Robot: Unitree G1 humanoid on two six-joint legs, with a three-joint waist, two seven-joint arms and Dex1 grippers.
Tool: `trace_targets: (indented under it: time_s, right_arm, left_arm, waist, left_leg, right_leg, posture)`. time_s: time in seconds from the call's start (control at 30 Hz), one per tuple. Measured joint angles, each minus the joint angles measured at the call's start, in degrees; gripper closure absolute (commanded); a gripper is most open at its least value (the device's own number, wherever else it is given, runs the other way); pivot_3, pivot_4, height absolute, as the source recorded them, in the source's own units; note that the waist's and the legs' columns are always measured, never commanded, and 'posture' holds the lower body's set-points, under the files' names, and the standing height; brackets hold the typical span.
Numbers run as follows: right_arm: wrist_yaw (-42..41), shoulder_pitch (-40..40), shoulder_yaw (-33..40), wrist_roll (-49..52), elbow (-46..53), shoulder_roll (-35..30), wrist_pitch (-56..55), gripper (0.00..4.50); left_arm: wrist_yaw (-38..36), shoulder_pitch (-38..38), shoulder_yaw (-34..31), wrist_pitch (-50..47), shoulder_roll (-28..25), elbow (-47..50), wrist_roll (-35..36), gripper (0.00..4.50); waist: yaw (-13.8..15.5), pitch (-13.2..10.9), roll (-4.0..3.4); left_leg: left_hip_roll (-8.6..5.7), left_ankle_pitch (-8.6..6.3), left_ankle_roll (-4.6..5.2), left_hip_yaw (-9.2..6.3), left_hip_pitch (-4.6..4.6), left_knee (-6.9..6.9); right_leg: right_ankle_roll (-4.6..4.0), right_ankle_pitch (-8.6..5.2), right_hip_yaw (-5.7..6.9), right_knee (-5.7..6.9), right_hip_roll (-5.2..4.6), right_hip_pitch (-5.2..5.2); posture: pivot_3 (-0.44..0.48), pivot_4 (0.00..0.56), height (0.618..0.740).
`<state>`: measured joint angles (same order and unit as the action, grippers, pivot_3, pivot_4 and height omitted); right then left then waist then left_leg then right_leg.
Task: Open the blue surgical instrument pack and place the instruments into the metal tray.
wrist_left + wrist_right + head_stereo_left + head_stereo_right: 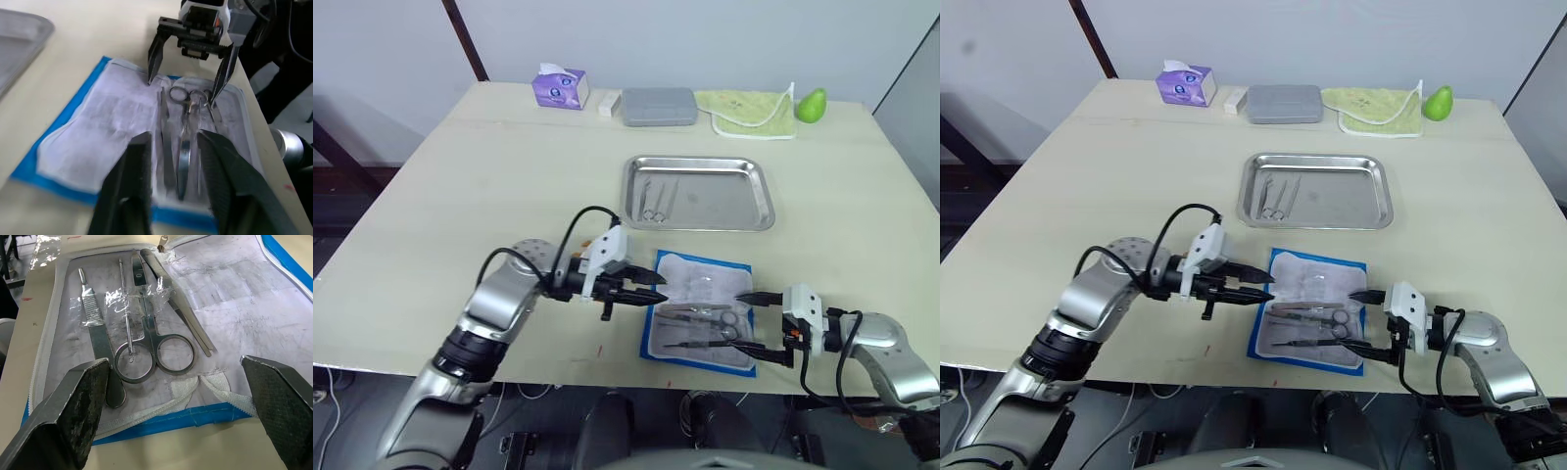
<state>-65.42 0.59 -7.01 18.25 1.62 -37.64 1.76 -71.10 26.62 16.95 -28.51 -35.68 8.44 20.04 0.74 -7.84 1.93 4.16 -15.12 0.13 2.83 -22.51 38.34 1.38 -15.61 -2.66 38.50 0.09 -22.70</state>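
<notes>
Two grippers flank the opened blue surgical instrument pack point(700, 308) near the table's point(460, 196) front edge, just before the metal tray point(698, 192), which holds a few tools. Left gripper point(651, 287) hovers narrowly parted, empty; right gripper point(756, 323) gapes wide, empty, beside the instruments point(142, 328) inside.
</notes>
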Motion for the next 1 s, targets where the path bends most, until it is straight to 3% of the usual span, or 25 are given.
trace_targets:
  time_s: [0.27,1.0]
  right_arm:
    - [1.21,0.7,0.02,-0.02,1.09,-0.01,0.47,0.0]
    - [2.23,1.16,-0.07,-0.03,1.72,-0.02,0.69,0.0]
  left_arm:
    - [2.63,2.86,6.19,-0.24,3.33,-2.73,-5.71,2.72]
    - [2.58,4.89,10.61,2.46,5.75,-7.99,-13.28,2.72]
  waist:
    - [0.02,-0.01,-0.01]
    - [0.03,0.0,-0.01]
  left_leg:
    - [0.0,0.0,0.0,-0.01,0.0,0.0]
    - [0.0,0.0,0.0,-0.02,-0.01,0.01]
  right_leg:
    - [0.0,0.0,0.0,0.0,0.01,0.0]
    - [0.0,0.0,0.0,0.0,0.02,0.0]
  posture:
    - [0.0,0.15,0.738]
    - [0.0,0.15,0.738]
